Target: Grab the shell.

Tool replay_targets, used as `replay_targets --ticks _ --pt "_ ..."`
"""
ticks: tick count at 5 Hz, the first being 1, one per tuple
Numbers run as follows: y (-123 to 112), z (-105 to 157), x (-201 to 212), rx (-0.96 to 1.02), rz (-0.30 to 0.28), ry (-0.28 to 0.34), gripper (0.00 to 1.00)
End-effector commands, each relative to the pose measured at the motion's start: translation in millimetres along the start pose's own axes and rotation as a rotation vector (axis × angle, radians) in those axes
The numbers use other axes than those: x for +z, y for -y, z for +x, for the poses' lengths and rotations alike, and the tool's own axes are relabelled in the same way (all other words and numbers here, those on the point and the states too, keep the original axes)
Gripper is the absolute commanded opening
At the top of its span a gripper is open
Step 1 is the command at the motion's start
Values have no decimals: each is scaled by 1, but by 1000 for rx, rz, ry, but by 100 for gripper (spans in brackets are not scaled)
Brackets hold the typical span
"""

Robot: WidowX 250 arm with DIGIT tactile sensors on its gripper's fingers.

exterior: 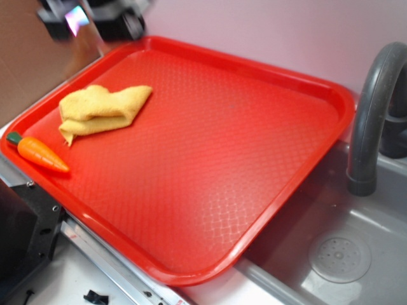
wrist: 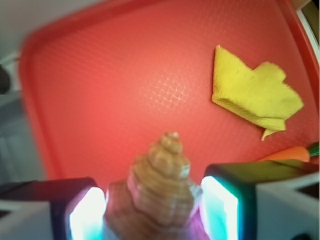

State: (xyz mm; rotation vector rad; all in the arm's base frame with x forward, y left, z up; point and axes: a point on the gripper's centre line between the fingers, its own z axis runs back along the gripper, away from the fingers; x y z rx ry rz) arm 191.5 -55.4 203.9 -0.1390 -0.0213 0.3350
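In the wrist view the gripper [wrist: 152, 207] is closed on the shell [wrist: 157, 192], its two fingers [wrist: 85, 212] pressing against the shell's left and right sides, so that the tan-brown ribbed whorls fill the space between them. The shell's spiral tip points away from the camera, out over the red tray [wrist: 100, 100], and the shell appears raised clear of the tray's surface rather than resting on it. The inner faces of the fingers glow pale cyan and white beside the shell. Beyond the gripper a folded yellow cloth [wrist: 252, 92] lies on the tray, and a sliver of the orange toy carrot [wrist: 290, 154] shows just above the right finger. In the exterior view the gripper [exterior: 95, 18] is only a dark blur at the top left corner, above the tray's far edge [exterior: 254, 60], and the shell cannot be made out there. The cloth [exterior: 102, 109] and the carrot [exterior: 39, 152] lie near the tray's left side, close together but apart. A grey faucet [exterior: 372, 114] stands over a sink [exterior: 356, 222] to the right of the tray.
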Motion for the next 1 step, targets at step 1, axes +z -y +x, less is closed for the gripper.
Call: replay_targets --ticks 1 --pt "2 -1 32 41 42 121 0"
